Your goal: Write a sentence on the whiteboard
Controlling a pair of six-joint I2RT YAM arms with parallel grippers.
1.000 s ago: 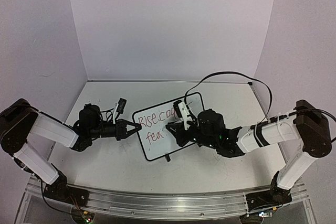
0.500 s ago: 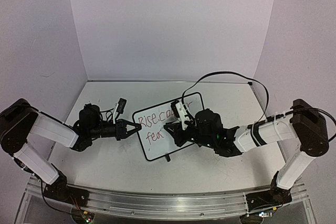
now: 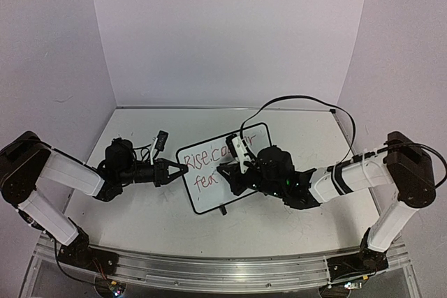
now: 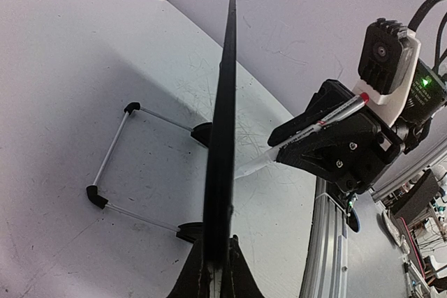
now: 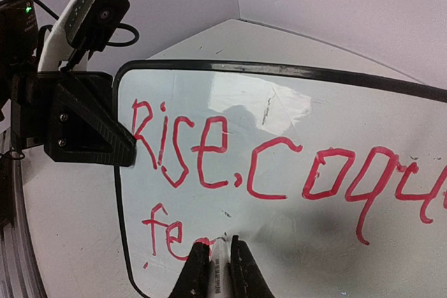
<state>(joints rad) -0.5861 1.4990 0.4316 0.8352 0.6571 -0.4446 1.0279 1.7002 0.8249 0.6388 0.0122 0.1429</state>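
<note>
The whiteboard [image 3: 213, 199] stands tilted on the table's middle, edge-on in the left wrist view [image 4: 222, 137]. My left gripper [image 3: 183, 169] [image 4: 218, 264] is shut on the whiteboard's left edge. The sentence [image 3: 209, 155] [image 5: 216, 148] in red reads "Rise.coqu" with "fe" and part of another letter on a second line. My right gripper [image 3: 225, 173] [image 5: 222, 252] is shut on a white marker [image 5: 222, 273] with a red end [image 4: 328, 118]. The marker's tip is pressed to the board on the second line, just right of "fe". Part of the first line is hidden behind the right arm.
A thin wire stand with black feet [image 4: 115, 151] props the board from behind. A black cable [image 3: 300, 100] loops over the right arm. An aluminium rail [image 3: 209, 271] runs along the near edge. Lilac walls close in the back and sides.
My right gripper with the marker has shifted slightly left and toward the board on the second line. The left gripper and the board have not moved.
</note>
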